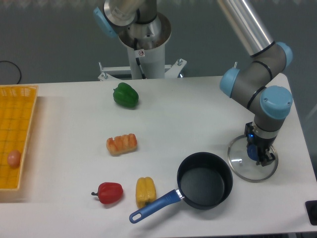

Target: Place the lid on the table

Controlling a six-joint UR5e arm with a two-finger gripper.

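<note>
- Lid: clear glossy glass, thin metal rim.
- Table: smooth matt white.
- Saucepan: matt black; glossy blue handle.
- Tray: yellow mesh.

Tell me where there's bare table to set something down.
Bare: the table between green pepper and arm, and between tray and bread. Crowded: pot, lid and gripper at front right.

The white desk carries a yellow tray far left, green pepper, bread, red pepper, yellow pepper, saucepan and glass lid right.
</note>
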